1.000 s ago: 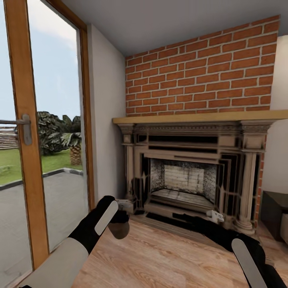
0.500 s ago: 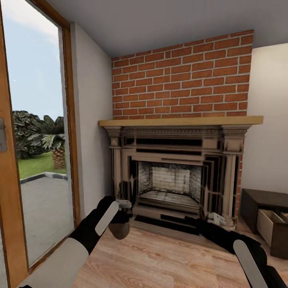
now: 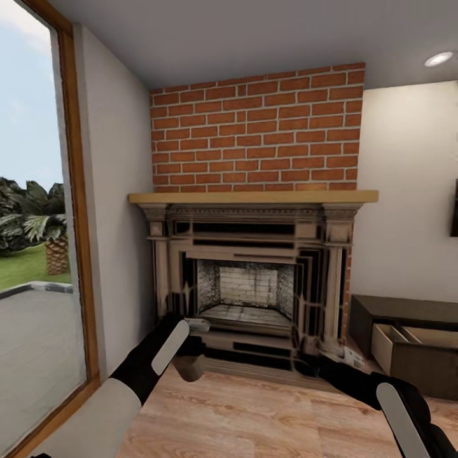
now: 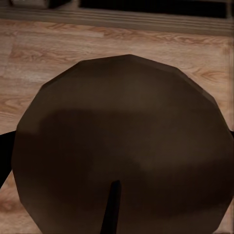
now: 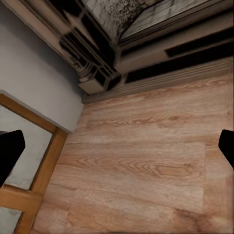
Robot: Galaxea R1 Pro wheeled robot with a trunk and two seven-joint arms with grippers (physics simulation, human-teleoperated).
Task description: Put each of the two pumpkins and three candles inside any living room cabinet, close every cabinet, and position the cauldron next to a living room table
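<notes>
My left gripper [image 3: 189,357] is shut on a candle [image 3: 189,368], a stubby grey-brown cylinder held low over the wooden floor in front of the fireplace. In the left wrist view the candle [image 4: 122,141] appears as a dark round face with a thin black wick. My right gripper [image 3: 316,364] hangs over the floor near the hearth; the right wrist view shows the right gripper [image 5: 117,151] open with nothing between its black fingertips [image 5: 9,148]. The dark-brown cabinet [image 3: 407,310] stands at the right, one drawer [image 3: 416,356] pulled open. Pumpkins, cauldron and table are out of view.
An ornate grey fireplace [image 3: 251,280] with a wooden mantel and red brick wall stands straight ahead. A tall glass door with a wooden frame [image 3: 79,254] runs along the left. Bare wooden floor [image 3: 254,420] lies between me and the hearth.
The camera has turned right: door and fireplace slid left in the picture, and more of the cabinet with its open drawer came into view. Both arms keep their pose; the candle stays held.
</notes>
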